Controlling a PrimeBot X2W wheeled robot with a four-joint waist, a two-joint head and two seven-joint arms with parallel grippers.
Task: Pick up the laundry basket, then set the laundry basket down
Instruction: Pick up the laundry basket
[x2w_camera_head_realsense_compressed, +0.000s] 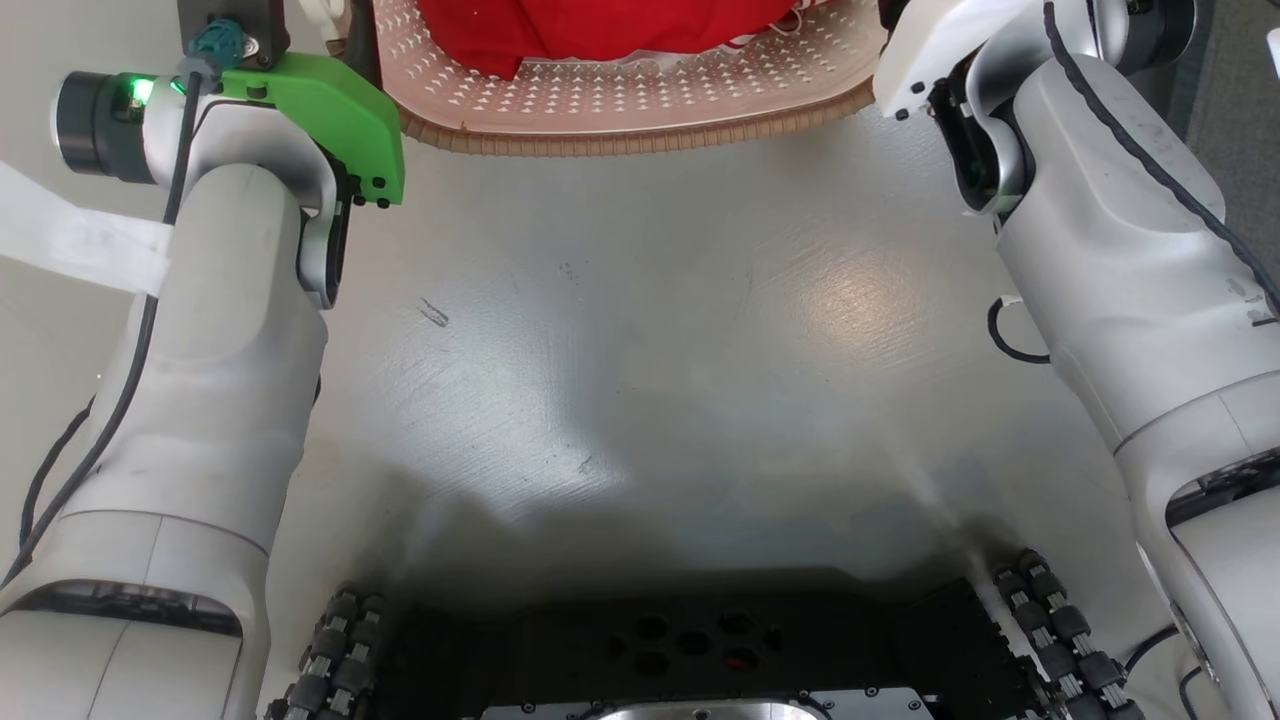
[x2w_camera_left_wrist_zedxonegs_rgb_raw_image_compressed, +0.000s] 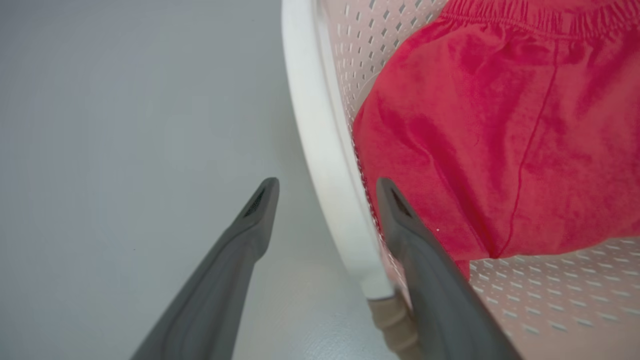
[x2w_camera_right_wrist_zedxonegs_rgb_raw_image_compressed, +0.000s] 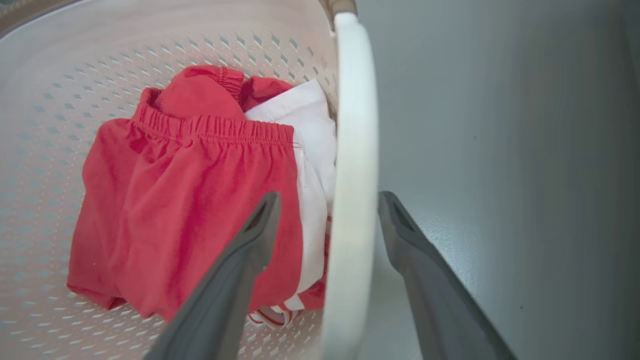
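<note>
Currently the laundry basket (x2w_camera_head_realsense_compressed: 620, 100) sits at the top edge of the head view on the pale grey floor (x2w_camera_head_realsense_compressed: 640, 350), straight ahead of the robot's dark base (x2w_camera_head_realsense_compressed: 690, 640); whether its bottom is touching the floor cannot be told. Brown ribbed rim faces the robot, perforated cream wall inside it, red cloth (x2w_camera_head_realsense_compressed: 600, 30) lying within. The left forearm (x2w_camera_head_realsense_compressed: 220, 380), with a green bracket (x2w_camera_head_realsense_compressed: 320, 110) at the wrist, reaches to the basket's left end; the right forearm (x2w_camera_head_realsense_compressed: 1120, 250) reaches to its right end. Left wrist view: the left fingers (x2w_camera_left_wrist_zedxonegs_rgb_raw_image_compressed: 250, 225) are spread and straddle the white handle (x2w_camera_left_wrist_zedxonegs_rgb_raw_image_compressed: 325, 150), one finger outside over the floor, the other inside the basket just beside the red cloth (x2w_camera_left_wrist_zedxonegs_rgb_raw_image_compressed: 500, 125). The inner finger lies close along the handle; the outer one stands clear of it, so nothing is clamped. Right wrist view: the right fingers (x2w_camera_right_wrist_zedxonegs_rgb_raw_image_compressed: 245, 240) are likewise spread astride the other white handle (x2w_camera_right_wrist_zedxonegs_rgb_raw_image_compressed: 352, 150), the inner finger over the red cloth (x2w_camera_right_wrist_zedxonegs_rgb_raw_image_compressed: 190, 200), the outer finger over bare floor, a gap showing on both sides of the handle. A white cloth (x2w_camera_right_wrist_zedxonegs_rgb_raw_image_compressed: 310, 115) lies between the red one and that handle, against the wall.
</note>
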